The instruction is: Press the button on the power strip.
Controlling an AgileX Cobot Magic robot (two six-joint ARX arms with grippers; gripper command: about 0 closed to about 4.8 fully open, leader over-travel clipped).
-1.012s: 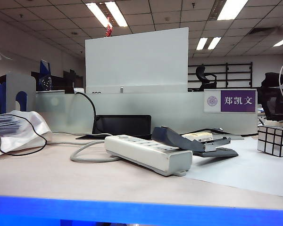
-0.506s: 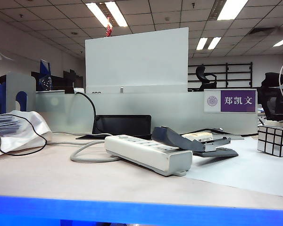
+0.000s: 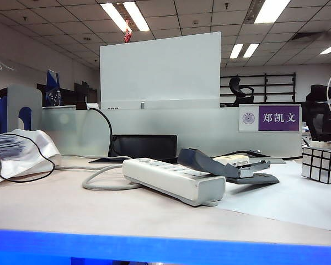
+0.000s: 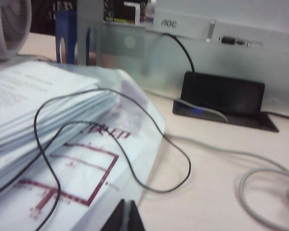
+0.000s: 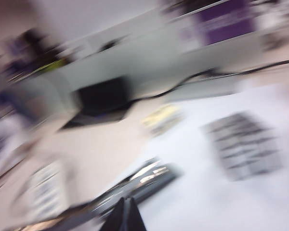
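My left hand (image 4: 124,215) is just a dark tip at the edge of its wrist view, the two fingers pressed together with nothing between them, hanging over a plastic-wrapped stack of papers (image 4: 53,139) with red printing I can't read and a thin black wire (image 4: 135,144) looped across it. My right hand (image 5: 124,214) looks the same, fingers closed and empty, but that view is badly smeared; I can only make out the dark grey stapler (image 5: 135,183) below it and a blurry mirror cube (image 5: 243,144) further out. Neither hand shows in the exterior view. The power strip (image 3: 174,179) lies mid-bench, off-white, angled with one end toward the camera, its pale grey cable (image 3: 102,179) curling off to the left. The stapler (image 3: 226,165) sits right behind its near end, the cube (image 3: 321,164) far right. Beyond the papers, a monitor's lower edge reads "AOC" (image 4: 164,22), and the purple nameplate (image 3: 277,118) on the divider says 郑凯文.
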